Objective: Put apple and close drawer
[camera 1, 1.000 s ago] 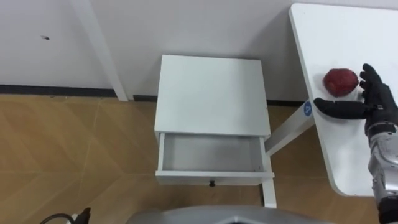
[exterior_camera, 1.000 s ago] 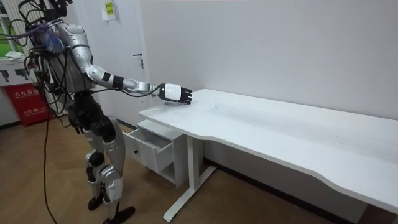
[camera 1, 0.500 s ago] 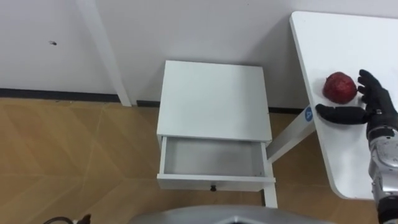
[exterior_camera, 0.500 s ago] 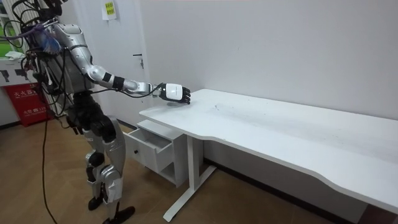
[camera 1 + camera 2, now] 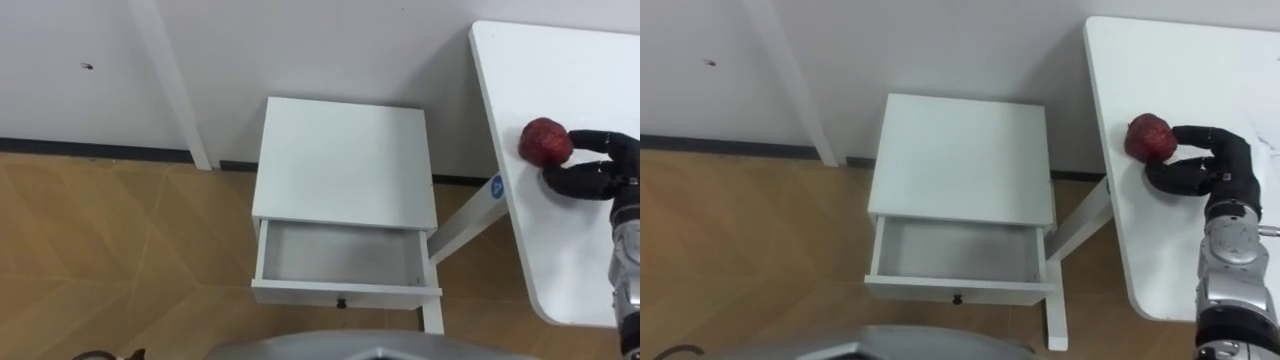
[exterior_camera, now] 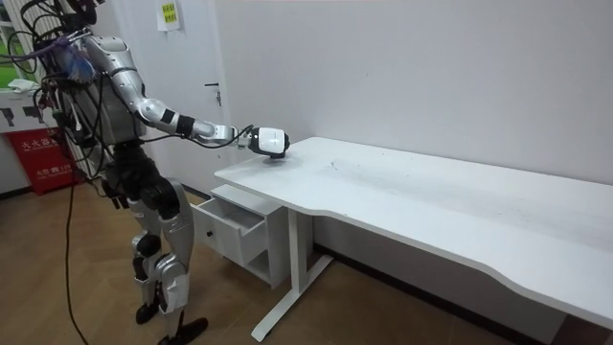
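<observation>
A dark red apple [image 5: 545, 141] lies on the white table [image 5: 560, 70], near its left edge. My right hand [image 5: 598, 172] reaches in from the right and rests on the table against the apple's right side. Its fingers curl against the apple's right side, and the thumb bends in below it. From the room view, the right arm is stretched out over the table's corner with the hand [image 6: 271, 142] bent down there. The white nightstand [image 5: 345, 160] stands left of the table, its drawer [image 5: 340, 252] pulled open and bare inside.
The nightstand stands against the white wall on a wooden floor. The table's slanted leg [image 5: 465, 215] runs down beside the drawer's right end. A small dark knob [image 5: 341, 301] sits on the drawer front. I stand in front of the nightstand.
My right hand's fingers, straight a second ago, have curled in against the apple. The apple has stayed where it was.
</observation>
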You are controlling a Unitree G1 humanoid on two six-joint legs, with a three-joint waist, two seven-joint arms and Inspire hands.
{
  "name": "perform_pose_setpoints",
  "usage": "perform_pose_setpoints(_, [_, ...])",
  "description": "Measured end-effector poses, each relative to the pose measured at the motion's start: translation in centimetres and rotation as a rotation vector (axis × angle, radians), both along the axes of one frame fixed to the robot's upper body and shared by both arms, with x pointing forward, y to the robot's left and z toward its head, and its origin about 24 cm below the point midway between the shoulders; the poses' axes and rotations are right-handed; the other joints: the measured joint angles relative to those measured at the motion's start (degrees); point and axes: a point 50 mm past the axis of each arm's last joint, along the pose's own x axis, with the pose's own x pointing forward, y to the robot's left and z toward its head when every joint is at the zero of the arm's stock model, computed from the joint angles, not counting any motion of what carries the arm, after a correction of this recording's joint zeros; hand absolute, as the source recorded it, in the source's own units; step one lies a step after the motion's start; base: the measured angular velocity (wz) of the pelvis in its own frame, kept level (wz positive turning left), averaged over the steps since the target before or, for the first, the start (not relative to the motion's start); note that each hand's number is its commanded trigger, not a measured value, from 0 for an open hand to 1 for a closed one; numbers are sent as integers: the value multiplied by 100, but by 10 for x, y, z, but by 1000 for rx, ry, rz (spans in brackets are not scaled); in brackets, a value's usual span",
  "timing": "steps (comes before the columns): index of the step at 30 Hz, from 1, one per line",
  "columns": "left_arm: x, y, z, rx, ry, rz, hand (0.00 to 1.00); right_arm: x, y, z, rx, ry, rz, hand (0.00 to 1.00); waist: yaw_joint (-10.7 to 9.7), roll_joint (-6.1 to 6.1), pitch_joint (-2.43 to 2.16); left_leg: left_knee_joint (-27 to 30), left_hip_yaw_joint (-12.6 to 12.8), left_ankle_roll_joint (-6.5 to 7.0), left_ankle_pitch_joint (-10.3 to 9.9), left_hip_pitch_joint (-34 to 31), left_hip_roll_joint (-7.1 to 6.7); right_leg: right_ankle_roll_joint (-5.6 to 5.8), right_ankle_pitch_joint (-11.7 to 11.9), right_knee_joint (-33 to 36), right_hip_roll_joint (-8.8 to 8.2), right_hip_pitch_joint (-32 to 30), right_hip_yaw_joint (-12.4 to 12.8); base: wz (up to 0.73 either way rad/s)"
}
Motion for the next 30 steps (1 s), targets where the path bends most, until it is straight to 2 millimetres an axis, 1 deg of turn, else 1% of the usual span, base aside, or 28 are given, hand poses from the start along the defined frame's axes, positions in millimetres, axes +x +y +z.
perform_pose_setpoints(11, [5,0,-1,-2,-3,-2,0,1,2,0,-2,1,9,100,14,-12,8,1,1,0,0,-1,1,0,0,4,0,-11,5,0])
perform_pose_setpoints(15, [8,0,-1,2,-6,-23,0,7,9,2,-20,-2,59,100,20,-11,11,2,5,0,0,-24,1,0,0,5,0,-32,0,0])
perform_pose_setpoints(17, [8,0,-1,2,-6,-24,0,13,17,5,-34,-7,109,100,22,0,18,1,8,-1,0,-20,1,0,0,9,1,-33,10,0])
perform_pose_setpoints(19, [10,0,-1,0,-7,-35,0,22,34,7,-53,-8,205,100,36,16,28,4,9,-1,0,-23,3,0,0,9,1,-36,0,0])
perform_pose_setpoints(20, [11,0,-1,0,-9,-37,0,24,38,7,-57,-8,233,100,48,21,31,4,5,-1,0,-25,3,0,0,9,1,-36,-1,0])
perform_pose_setpoints(21, [13,-1,-1,-1,-12,-44,0,27,47,7,-78,10,296,100,86,27,31,2,3,-1,0,-27,4,0,0,9,1,-36,0,0])
perform_pose_setpoints(22, [14,-1,-1,-2,-12,-51,0,28,56,2,-101,59,367,100,160,29,32,-2,3,-1,0,-28,3,0,0,8,1,-38,-1,0])
perform_pose_setpoints(23, [16,-2,-1,-4,-13,-58,0,27,60,-1,-108,89,401,100,188,30,33,-5,3,-1,0,-33,3,0,0,9,1,-42,-4,0])
perform_pose_setpoints(25, [18,-6,-2,-13,-6,-97,0,32,80,1,-152,99,523,100,292,54,23,-8,25,0,0,-76,4,0,0,16,1,-104,0,-2])
perform_pose_setpoints(26, [19,-7,-3,-16,-5,-106,0,33,84,0,-154,106,550,100,322,55,23,-7,27,0,0,-90,4,0,0,15,0,-117,1,0])
perform_pose_setpoints(28, [23,-9,-3,-20,-7,-127,0,32,102,-3,-154,141,652,100,387,50,14,19,30,0,2,-150,5,0,0,20,0,-173,-3,0])
perform_pose_setpoints(30, [23,-10,-3,-21,-7,-132,0,33,114,-2,-162,145,721,100,472,87,39,77,30,1,1,-207,6,0,0,20,-4,-202,-3,2])
